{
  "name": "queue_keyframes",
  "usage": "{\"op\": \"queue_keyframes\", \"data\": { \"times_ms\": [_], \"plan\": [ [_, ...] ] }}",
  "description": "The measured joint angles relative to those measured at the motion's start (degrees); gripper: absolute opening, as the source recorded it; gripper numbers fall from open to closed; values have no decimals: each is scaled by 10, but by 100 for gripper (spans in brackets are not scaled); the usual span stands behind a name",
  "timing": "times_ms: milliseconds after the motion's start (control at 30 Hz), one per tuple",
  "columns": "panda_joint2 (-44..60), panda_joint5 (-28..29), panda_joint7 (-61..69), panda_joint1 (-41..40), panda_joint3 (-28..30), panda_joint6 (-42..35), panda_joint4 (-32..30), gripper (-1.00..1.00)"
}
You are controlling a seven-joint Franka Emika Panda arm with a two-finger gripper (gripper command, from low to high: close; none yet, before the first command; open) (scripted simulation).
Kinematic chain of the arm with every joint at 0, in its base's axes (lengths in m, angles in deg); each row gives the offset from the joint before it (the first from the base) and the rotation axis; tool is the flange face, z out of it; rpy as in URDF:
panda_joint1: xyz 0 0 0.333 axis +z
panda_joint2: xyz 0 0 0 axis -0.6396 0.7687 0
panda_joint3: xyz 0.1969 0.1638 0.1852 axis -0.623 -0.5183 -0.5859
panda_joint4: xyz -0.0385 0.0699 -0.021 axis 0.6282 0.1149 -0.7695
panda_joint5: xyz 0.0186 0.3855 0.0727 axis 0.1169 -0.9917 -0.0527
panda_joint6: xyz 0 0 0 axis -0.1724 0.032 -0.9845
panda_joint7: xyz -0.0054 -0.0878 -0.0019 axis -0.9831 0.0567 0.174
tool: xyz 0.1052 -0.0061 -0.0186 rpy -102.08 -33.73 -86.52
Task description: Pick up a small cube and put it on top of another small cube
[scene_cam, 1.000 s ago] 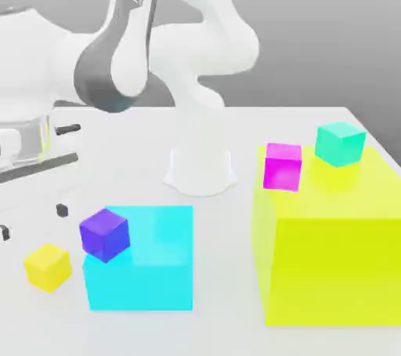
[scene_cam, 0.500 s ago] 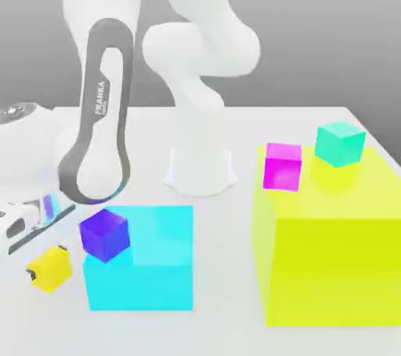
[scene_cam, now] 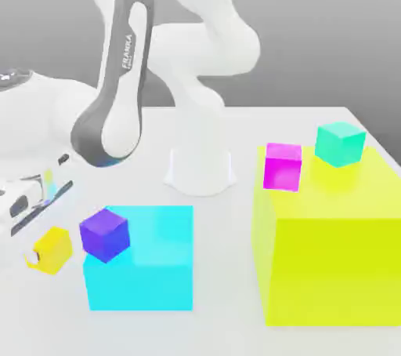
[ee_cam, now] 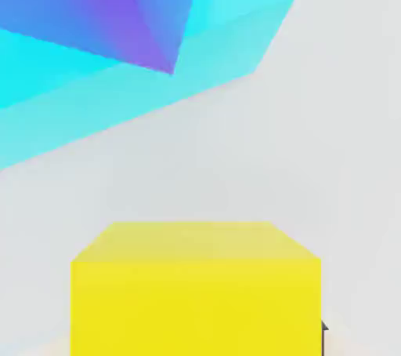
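Gripper [scene_cam: 41, 256] low over the table [scene_cam: 117, 331] near its edge at the exterior view's left, fingers closed tight on the small yellow cube [scene_cam: 52, 249], one dark fingertip showing at the cube's side. Cube tilted, seemingly lifted a little off the tabletop, just beside the cyan block [scene_cam: 141, 264] and apart from it. In the hand view, small yellow cube [ee_cam: 196, 292] close up between the fingers, cyan block [ee_cam: 227, 25] beyond it. Small purple cube [scene_cam: 103, 234] resting on the cyan block's top corner nearest the yellow cube. Huge yellow-green block [scene_cam: 333, 260] toward the table's edge at the exterior view's right, carrying a magenta cube [scene_cam: 283, 166] and a teal cube [scene_cam: 340, 143] on its top, apart from each other. White arm base [scene_cam: 200, 166] standing toward the table's far edge.
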Motion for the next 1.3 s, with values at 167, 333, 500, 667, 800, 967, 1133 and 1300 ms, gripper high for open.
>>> {"op": "queue_keyframes", "data": {
  "times_ms": [167, 333, 500, 667, 800, 967, 1133, 1300],
  "plan": [
    [0, 106, 56, 35, -3, -56, 39, -100],
    [-86, 226, 113, 107, -39, -142, 58, -100],
    [-190, 240, 148, 197, -80, -217, 45, -100],
    [-286, 221, 195, 262, -140, -283, 28, -100],
    [-358, 190, 238, 326, -185, -328, 11, -100],
    [-440, 126, 279, 411, -226, -367, -15, -100],
    [-470, 123, 316, 463, -258, -358, -58, -100],
    [-457, 125, 317, 465, -256, -317, -86, 100]
  ]
}}
